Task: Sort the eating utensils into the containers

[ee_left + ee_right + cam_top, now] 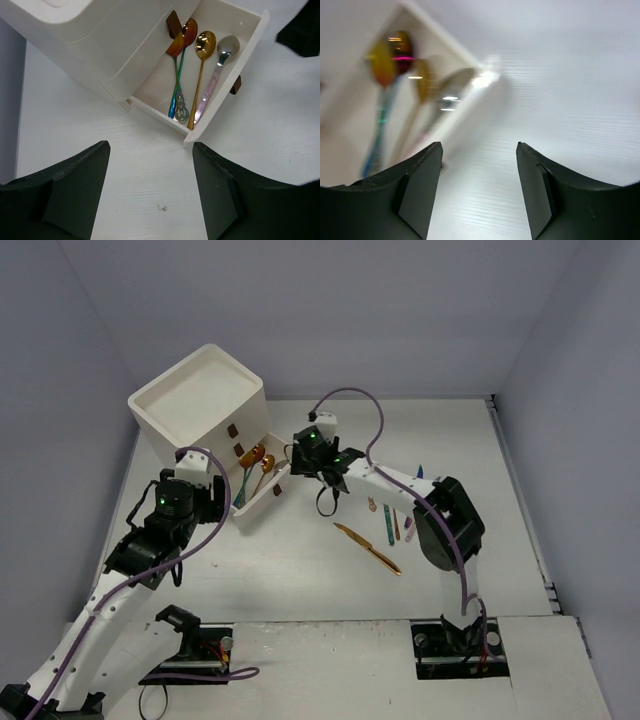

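Spoons (205, 45) in open drawer (156, 80); right claw (480, 150) alongside.

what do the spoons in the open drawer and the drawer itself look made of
The spoons look like polished metal with coloured finishes, gold, copper, teal and silver: their bowls show mirror-like highlights. The open drawer looks like white moulded plastic, smooth and fairly matte, with thin even walls. Its small handle is dark brown; material unclear.

Overhead view; both wrist views close above one drawer (152, 85)
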Action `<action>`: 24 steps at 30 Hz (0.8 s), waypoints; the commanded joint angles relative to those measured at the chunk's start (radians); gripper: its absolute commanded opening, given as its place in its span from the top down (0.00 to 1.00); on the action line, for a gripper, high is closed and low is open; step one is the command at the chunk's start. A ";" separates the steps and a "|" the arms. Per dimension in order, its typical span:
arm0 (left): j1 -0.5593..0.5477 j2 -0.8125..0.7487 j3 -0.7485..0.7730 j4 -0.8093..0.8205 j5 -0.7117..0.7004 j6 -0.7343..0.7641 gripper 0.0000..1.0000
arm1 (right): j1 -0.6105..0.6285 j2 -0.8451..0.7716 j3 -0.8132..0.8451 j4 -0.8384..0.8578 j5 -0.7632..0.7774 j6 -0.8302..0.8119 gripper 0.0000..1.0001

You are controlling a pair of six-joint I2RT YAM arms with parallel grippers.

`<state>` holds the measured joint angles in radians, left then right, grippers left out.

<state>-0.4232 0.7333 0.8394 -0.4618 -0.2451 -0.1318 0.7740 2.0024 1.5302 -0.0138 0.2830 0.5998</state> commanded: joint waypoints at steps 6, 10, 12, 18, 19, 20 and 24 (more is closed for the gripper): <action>0.004 0.038 0.019 0.049 0.014 -0.006 0.36 | -0.256 -0.275 -0.261 -0.025 0.007 -0.274 0.48; 0.004 0.041 0.017 0.048 0.016 -0.006 0.36 | -0.306 -0.259 -0.305 -0.039 -0.075 -0.312 0.52; 0.004 0.045 0.017 0.048 0.014 -0.007 0.36 | -0.309 -0.248 -0.316 -0.049 -0.078 -0.326 0.53; 0.004 0.057 0.018 0.046 0.018 -0.006 0.36 | -0.309 -0.191 -0.316 -0.066 -0.102 -0.352 0.58; 0.004 0.058 0.017 0.046 0.018 -0.006 0.36 | -0.309 -0.183 -0.315 -0.067 -0.105 -0.354 0.59; 0.004 0.059 0.017 0.046 0.019 -0.007 0.36 | -0.309 -0.175 -0.313 -0.068 -0.107 -0.353 0.61; 0.004 0.062 0.018 0.046 0.020 -0.007 0.36 | -0.313 -0.137 -0.300 -0.068 -0.117 -0.354 0.66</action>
<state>-0.4232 0.7885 0.8394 -0.4629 -0.2312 -0.1318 0.4595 1.8474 1.2026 -0.0843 0.1826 0.2643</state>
